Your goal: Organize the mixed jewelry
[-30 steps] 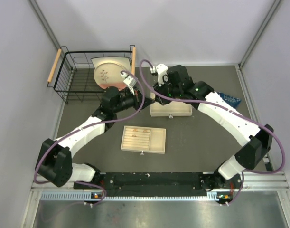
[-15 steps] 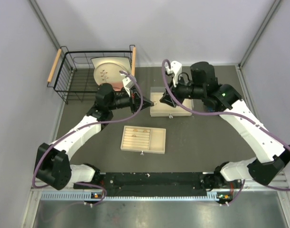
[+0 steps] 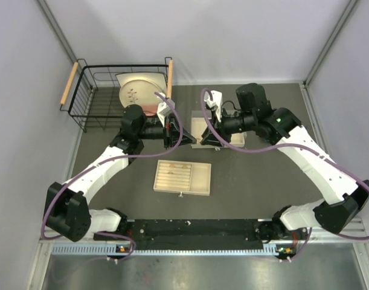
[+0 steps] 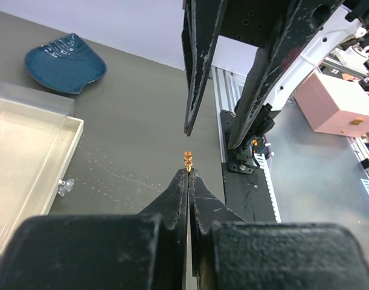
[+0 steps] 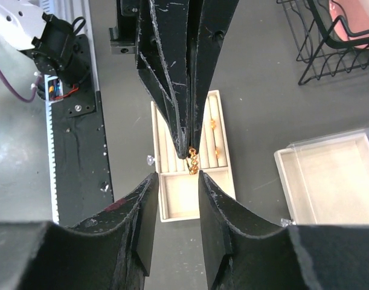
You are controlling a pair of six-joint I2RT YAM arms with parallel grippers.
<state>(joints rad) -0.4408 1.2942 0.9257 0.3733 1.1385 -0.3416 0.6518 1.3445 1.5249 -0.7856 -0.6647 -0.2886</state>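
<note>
My left gripper (image 4: pixel 189 172) is shut on a tiny twisted gold ring (image 4: pixel 188 159), held in the air off the table. In the right wrist view the ring (image 5: pixel 193 162) hangs at the left gripper's tip, just ahead of my open right gripper (image 5: pixel 177 176), whose jaws stand either side of it without touching. From above the two grippers meet tip to tip (image 3: pixel 191 136). Below them lies the beige ridged tray (image 5: pixel 190 199), with three more gold rings (image 5: pixel 214 138) in its slots. No silver hoop shows.
A beige drawer box (image 5: pixel 329 175) with a clear knob lies beyond the tray, also seen in the left wrist view (image 4: pixel 27 151). A black wire basket (image 3: pixel 99 96) holding a plate stands at the back left. A blue dish (image 4: pixel 64 63) lies at the far right.
The right arm swung off the box and brought its open gripper to the left gripper's tip. The left gripper moved toward the front a little, still holding the ring.
</note>
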